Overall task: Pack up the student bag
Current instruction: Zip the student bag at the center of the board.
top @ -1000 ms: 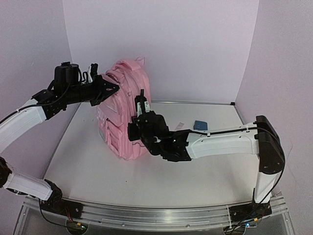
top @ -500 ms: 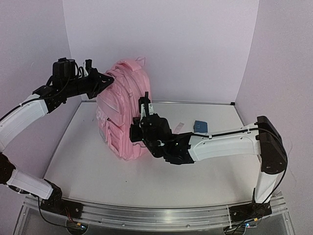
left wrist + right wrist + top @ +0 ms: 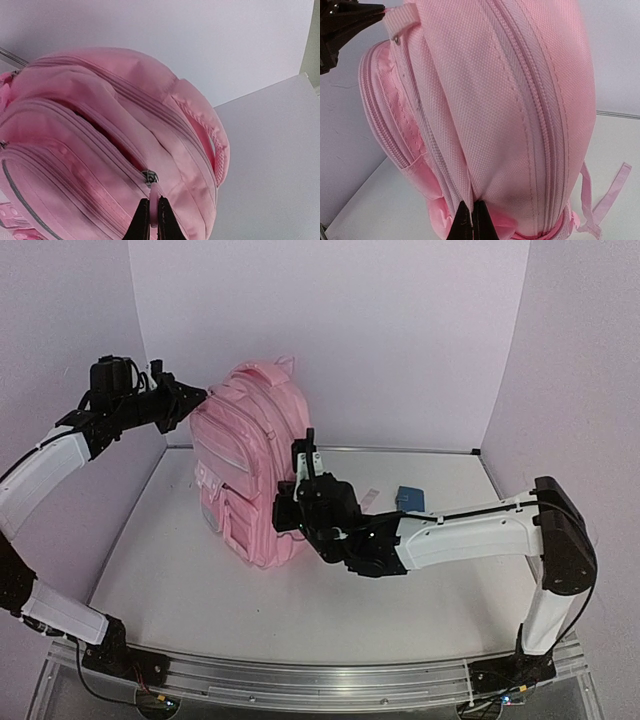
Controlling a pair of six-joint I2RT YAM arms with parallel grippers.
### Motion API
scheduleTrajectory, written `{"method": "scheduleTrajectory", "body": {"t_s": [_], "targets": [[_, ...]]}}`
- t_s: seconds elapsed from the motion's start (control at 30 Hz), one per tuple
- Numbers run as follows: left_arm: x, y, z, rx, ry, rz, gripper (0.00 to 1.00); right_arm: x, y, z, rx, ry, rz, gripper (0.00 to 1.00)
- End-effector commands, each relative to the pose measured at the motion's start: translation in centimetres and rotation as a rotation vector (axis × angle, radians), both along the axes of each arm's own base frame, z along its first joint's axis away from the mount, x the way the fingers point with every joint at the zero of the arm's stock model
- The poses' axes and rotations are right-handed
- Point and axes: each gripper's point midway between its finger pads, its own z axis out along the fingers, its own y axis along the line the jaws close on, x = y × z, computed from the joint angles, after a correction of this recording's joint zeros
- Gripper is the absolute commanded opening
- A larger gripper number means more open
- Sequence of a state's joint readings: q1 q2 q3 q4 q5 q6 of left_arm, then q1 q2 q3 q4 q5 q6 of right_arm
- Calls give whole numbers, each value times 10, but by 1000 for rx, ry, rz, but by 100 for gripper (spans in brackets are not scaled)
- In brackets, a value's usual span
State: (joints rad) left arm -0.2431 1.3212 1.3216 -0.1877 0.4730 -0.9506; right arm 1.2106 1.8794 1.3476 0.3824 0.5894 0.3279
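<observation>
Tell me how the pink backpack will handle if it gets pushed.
The student bag looks soft: its fabric puckers and folds, so it would likely sag rather than slide. Standing upright, it may tip. The left gripper pinching its zipper pull probably steadies it.

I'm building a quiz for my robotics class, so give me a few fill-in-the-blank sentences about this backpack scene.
1. The student bag stands ____ on the table.
2. The fingers pinching the zipper pull belong to the ____ arm.
3. The small object lying to the right of the bag is ____ in colour.

Missing words: upright; left; blue.
</observation>
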Motion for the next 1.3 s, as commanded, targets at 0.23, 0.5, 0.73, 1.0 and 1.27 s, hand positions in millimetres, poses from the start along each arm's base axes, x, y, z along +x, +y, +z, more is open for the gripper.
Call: {"method": "scheduleTrajectory", "body": {"t_s": [0.23,0.5,0.73,1.0,1.27], "targets": [[49,78,22,-61,-84,137,0,-3,-32,10,-25,3,-62,0],[66,112,-24,-42,10,184,0,-4,-38,16,-19,-4,-68,0],[70,120,-71,-51,105,163,0,-6,-39,22,-8,-6,-54,0],[68,121,-88,-33,142,129,0,-19,-30,54,9,-50,64,0],[67,117,-109,-81,179,50,0,-36,-8,90,2,-109,236,23]]}}
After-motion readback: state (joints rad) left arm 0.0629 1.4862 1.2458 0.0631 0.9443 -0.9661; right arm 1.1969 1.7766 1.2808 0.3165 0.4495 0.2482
